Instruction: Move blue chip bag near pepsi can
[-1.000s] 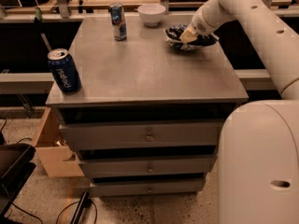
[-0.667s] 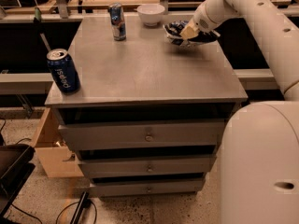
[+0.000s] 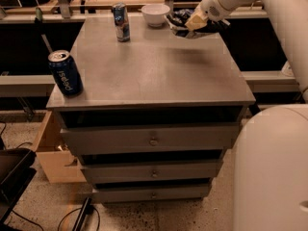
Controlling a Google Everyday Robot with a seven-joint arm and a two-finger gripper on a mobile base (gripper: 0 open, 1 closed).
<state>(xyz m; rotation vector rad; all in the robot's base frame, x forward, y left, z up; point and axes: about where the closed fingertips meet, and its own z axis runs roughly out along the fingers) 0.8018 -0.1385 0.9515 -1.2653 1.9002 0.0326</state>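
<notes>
Camera view: the blue chip bag (image 3: 179,22) is held clear of the bench (image 3: 159,76) at its far right by the claw (image 3: 196,23), closed on it, well apart from the pepsi can (image 3: 65,73) at the front left corner. The can could be knocked off that edge if the bag is swept in low.

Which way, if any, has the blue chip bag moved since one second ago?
Yes. Held by the gripper, the blue chip bag has moved up in the view and slightly left, closer to the white bowl.
</notes>
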